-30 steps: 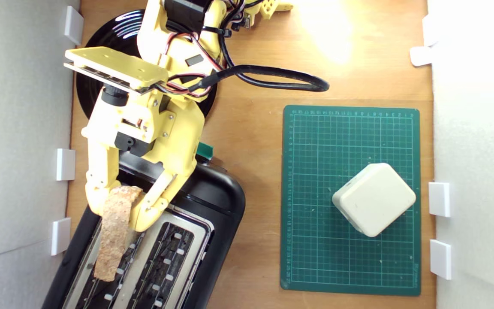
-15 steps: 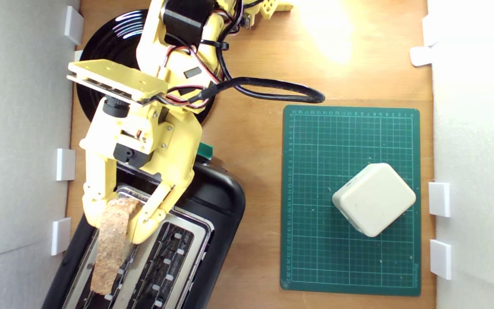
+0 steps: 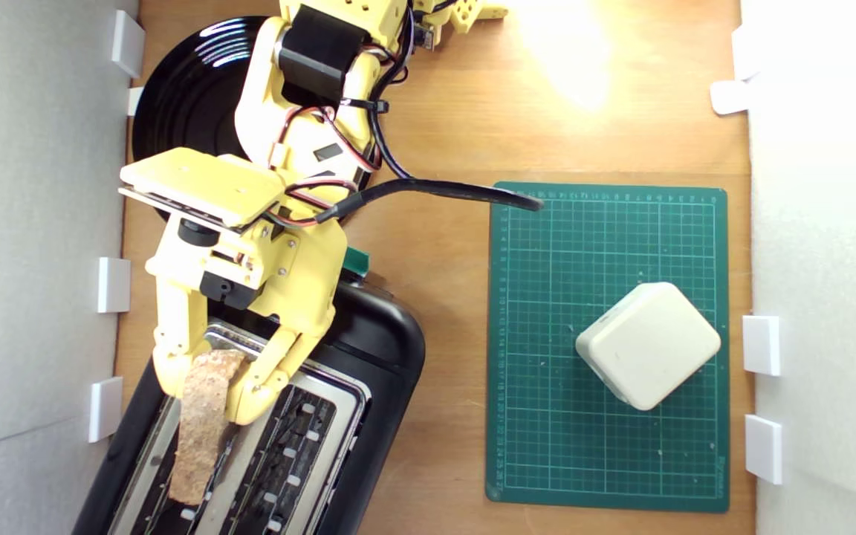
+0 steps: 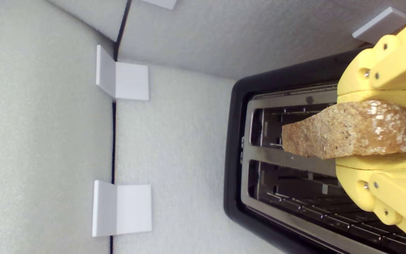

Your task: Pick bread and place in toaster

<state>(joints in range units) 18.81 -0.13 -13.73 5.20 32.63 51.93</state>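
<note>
A brown wooden table (image 3: pixel 443 134) sits between soft grey foam walls (image 3: pixel 34 223) with little white clips on them. Going from the exterior view's left: first comes the round shiny black plate (image 3: pixel 183 89) at the back, partly under the arm. In front of it is the big black plastic toaster with a silver metal top (image 3: pixel 380 349), and its small green lever knob (image 3: pixel 356 260) peeks out beside the arm. The yellow plastic gripper (image 3: pixel 205 386) hangs right over the toaster and is squeezing one end of the brown crusty piece of bread (image 3: pixel 201 423), one finger on each side. The bread stands on its edge above the slot nearer the wall. In the wrist view the bread (image 4: pixel 347 130) seems to lean a bit over the silver strip between the two slots, not straight along the slot. I cannot tell if it touches the metal. So it could go wrong: if the bread goes down crooked, its far tip may bump the rim or the strip and get stuck, crumble, or tip out sideways. Letting go too high could make it flop flat on top. Further to the exterior view's right lies a green cutting mat with grid lines (image 3: pixel 547 446), and a cream rounded square block (image 3: pixel 649 344) sits on it, well apart from the toaster.
</note>
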